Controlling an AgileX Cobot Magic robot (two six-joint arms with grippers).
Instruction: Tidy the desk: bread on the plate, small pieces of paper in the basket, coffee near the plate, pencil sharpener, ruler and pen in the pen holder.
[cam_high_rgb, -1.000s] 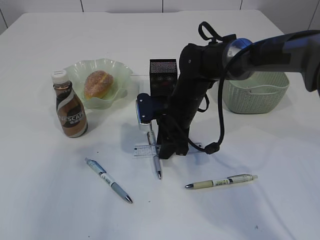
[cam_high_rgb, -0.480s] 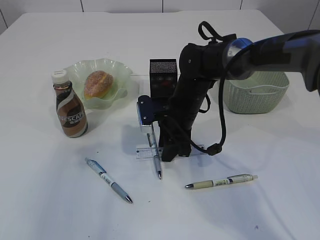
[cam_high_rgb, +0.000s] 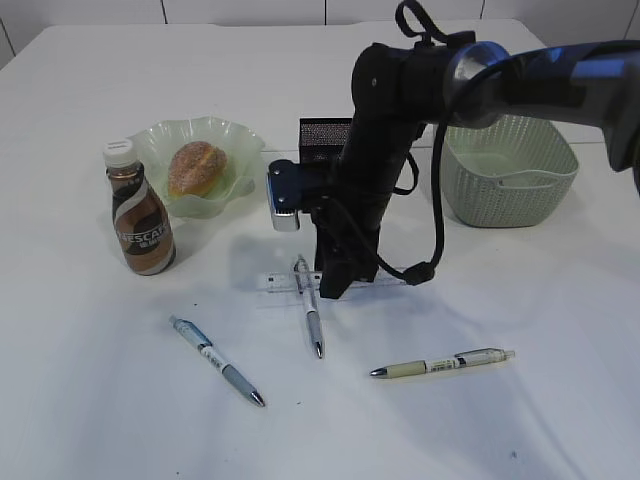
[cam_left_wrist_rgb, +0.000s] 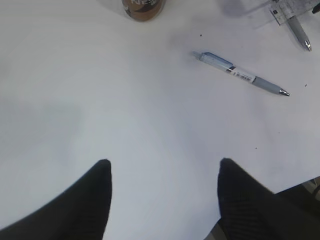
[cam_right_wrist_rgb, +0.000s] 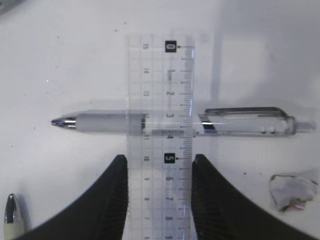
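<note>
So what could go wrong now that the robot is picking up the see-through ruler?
1. The right gripper pinches the ruler near the middle, but it could still swing or slip out.
2. The ruler looks to lie across a pen, so lifting might nudge or roll that pen.
3. The pen holder sits right behind the arm and has a narrow top, so the ruler could miss it or knock it over.

**Staged robot lab desk**

Plain white tabletop (cam_high_rgb: 90, 400), pale panelled wall behind. Black robot arm (cam_high_rgb: 390, 130) with cabling over it. Props spread out: pens (cam_high_rgb: 215, 360), ruler (cam_right_wrist_rgb: 161, 130), coffee bottle (cam_high_rgb: 140, 215), mesh pen holder (cam_high_rgb: 322, 135), basket (cam_high_rgb: 510, 170).
</note>
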